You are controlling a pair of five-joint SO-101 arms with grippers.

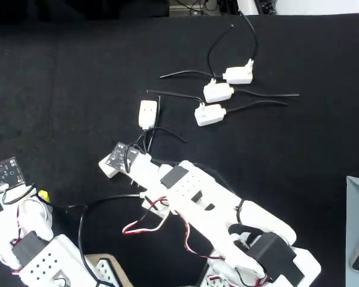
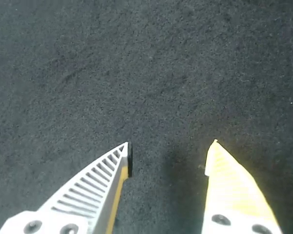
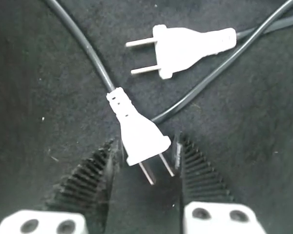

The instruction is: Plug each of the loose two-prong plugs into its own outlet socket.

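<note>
Leftmost, the left gripper hangs over bare black cloth with its fingers spread wide and nothing between them, well apart from every plug. Toward the middle of the table, the right gripper is parted to about one plug's width and straddles the near plug. The plug's wide end lies between the two fingertips, with its prongs pointing back into the gap and its black cord running away. Whether the fingertips touch it is unclear. Just beyond it lies the second plug, flat on the cloth. Farther right, three white outlet sockets sit clustered together.
</note>
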